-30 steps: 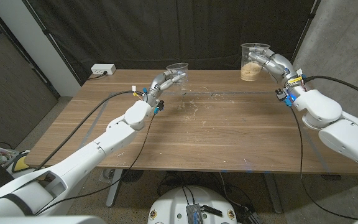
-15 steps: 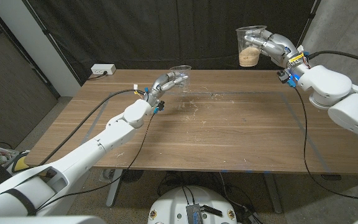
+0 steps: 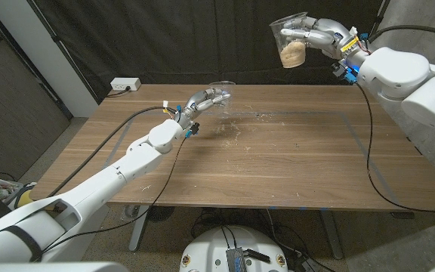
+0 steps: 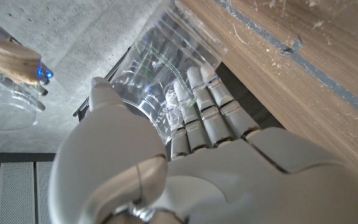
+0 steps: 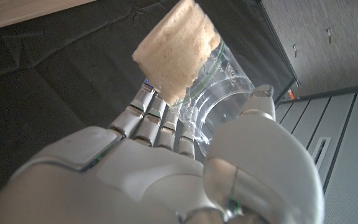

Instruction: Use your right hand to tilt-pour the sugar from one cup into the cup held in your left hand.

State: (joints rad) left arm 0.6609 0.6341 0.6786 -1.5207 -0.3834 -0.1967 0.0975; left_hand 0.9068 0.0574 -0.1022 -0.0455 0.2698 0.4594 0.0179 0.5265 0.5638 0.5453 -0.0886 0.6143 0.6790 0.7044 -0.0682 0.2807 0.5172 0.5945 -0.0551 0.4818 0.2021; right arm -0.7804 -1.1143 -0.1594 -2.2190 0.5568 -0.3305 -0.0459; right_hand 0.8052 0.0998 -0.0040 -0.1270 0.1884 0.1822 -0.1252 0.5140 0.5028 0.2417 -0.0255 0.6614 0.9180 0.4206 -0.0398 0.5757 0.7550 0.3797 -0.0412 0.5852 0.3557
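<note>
While the left hand [image 3: 202, 100] gripped the empty cup [image 3: 221, 91] just above the far part of the wooden surface [image 3: 278, 159], mouth up and leaning a little, the coming pour turned on one gap: the sugar cup [image 3: 290, 41] hung well apart from it, higher and off to the right. The right hand [image 3: 316, 34] was wrapped round that cup, which was tipped with its mouth toward the left and its long axis slanting, the sugar [image 3: 292, 54] packed in the low end. By my judgement the right arm needed to carry it left and down until its rim stood over the empty cup. The surface was scuffed and pale-streaked, a white power strip [image 3: 125, 85] sat at its far left corner, black curtain [image 3: 165, 38] hung behind
</note>
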